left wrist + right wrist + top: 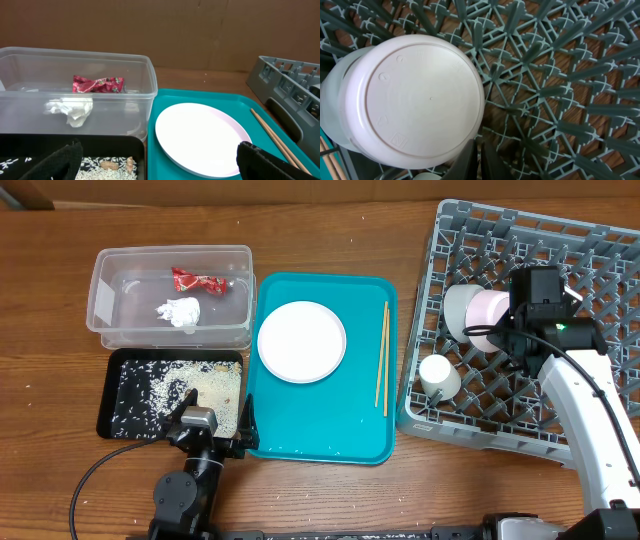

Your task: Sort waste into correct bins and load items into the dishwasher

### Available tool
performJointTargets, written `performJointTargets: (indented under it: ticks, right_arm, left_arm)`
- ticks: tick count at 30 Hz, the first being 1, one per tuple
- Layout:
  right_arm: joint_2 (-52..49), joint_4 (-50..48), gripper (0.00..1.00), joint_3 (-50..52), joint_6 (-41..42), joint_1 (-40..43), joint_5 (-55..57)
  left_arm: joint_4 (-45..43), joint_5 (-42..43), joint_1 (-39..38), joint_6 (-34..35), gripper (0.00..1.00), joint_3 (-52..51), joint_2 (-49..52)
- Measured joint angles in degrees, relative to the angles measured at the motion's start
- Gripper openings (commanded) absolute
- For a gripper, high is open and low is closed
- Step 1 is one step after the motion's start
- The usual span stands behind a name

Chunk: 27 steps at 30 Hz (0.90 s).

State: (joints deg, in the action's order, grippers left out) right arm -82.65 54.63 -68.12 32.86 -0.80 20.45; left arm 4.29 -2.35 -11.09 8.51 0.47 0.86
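Observation:
The clear tub (108, 295) holds the red wrapper (195, 280) and white tissue (180, 312); both also show in the left wrist view, wrapper (97, 84) and tissue (70, 110). The black tray (122, 415) holds rice with brown bits (205, 388). The plate (301, 341) and chopsticks (382, 358) lie on the teal tray. The grey dish rack (600, 240) holds two bowls (470, 313) on their side, one inside the other, and the cup (438, 375). My left gripper (218, 417) is open and empty over the black tray's front right corner. My right gripper (480, 160) is shut and empty beside the bowl's base (420, 100).
The teal serving tray (320, 420) sits between the black tray and the rack. The rack's pegs (555, 90) surround my right gripper. Brown wooden table (330, 230) all round. A cable (90, 480) runs by the left arm's base.

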Motion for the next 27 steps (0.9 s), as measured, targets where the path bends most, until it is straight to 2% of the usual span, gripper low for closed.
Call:
performJointTargets:
  ticks: [7, 12, 21, 27]
  right_arm:
    - [-0.02, -1.25, 0.07, 0.00, -8.37, -1.99, -11.91]
    - [-0.28, -0.85, 0.07, 0.00, -8.61, -4.55, -15.34]
    - [-9.29, -2.89, 0.04, 0.00, -6.80, -4.50, -13.53]
    - [-8.22, -3.02, 0.04, -0.61, -5.14, -3.78, -5.38]
  left_arm:
    - [0.00, 0.00, 0.00, 0.00, 1.00, 0.00, 0.00]
    - [0.00, 0.00, 0.00, 0.00, 0.99, 0.00, 0.00]
    - [0.00, 0.00, 0.00, 0.00, 1.00, 0.00, 0.00]
    - [0.00, 0.00, 0.00, 0.00, 1.00, 0.00, 0.00]
